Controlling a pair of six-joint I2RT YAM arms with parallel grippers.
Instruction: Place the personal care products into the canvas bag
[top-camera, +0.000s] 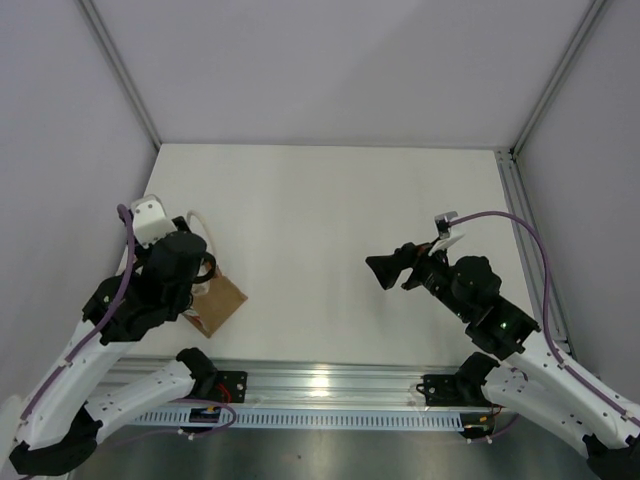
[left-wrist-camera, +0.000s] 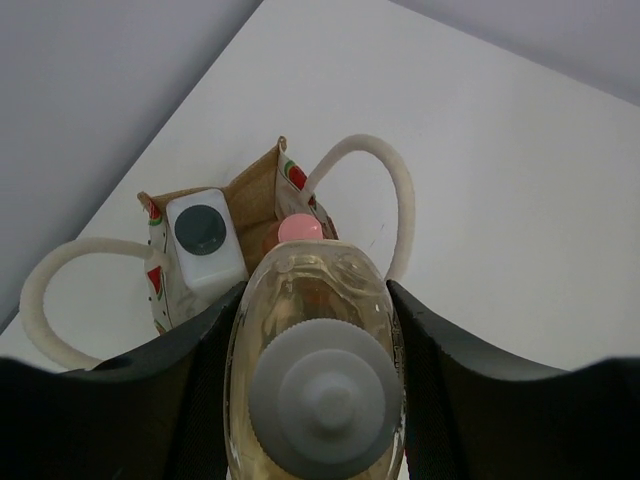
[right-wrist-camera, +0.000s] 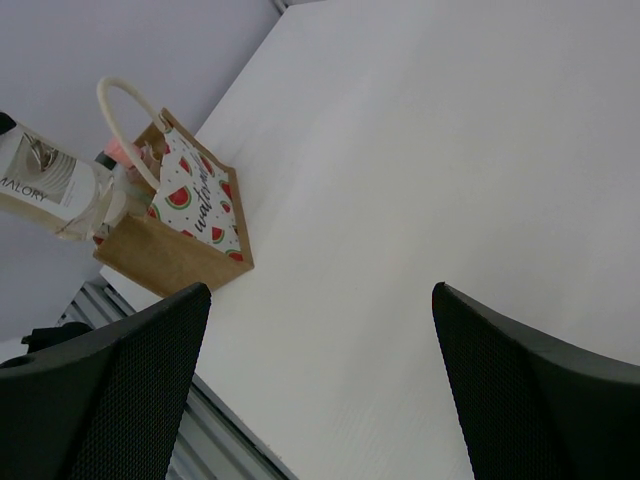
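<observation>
The canvas bag (top-camera: 225, 300) stands at the table's near left; it shows in the left wrist view (left-wrist-camera: 255, 195) and in the right wrist view (right-wrist-camera: 170, 250) with a watermelon print. Inside it I see the white bottle with dark cap (left-wrist-camera: 205, 235) and the pink cap of the orange bottle (left-wrist-camera: 298, 228). My left gripper (left-wrist-camera: 315, 335) is shut on the amber bottle (left-wrist-camera: 315, 290), held tipped well over just above the bag's opening; its label shows in the right wrist view (right-wrist-camera: 55, 185). The olive-green bottle is hidden. My right gripper (top-camera: 385, 270) is open and empty over the table's middle.
The bag's cream loop handles (left-wrist-camera: 395, 190) stick out to both sides. A metal rail (top-camera: 320, 385) runs along the near table edge, close to the bag. The white table (top-camera: 330, 210) is bounded by walls with frame posts at the back corners.
</observation>
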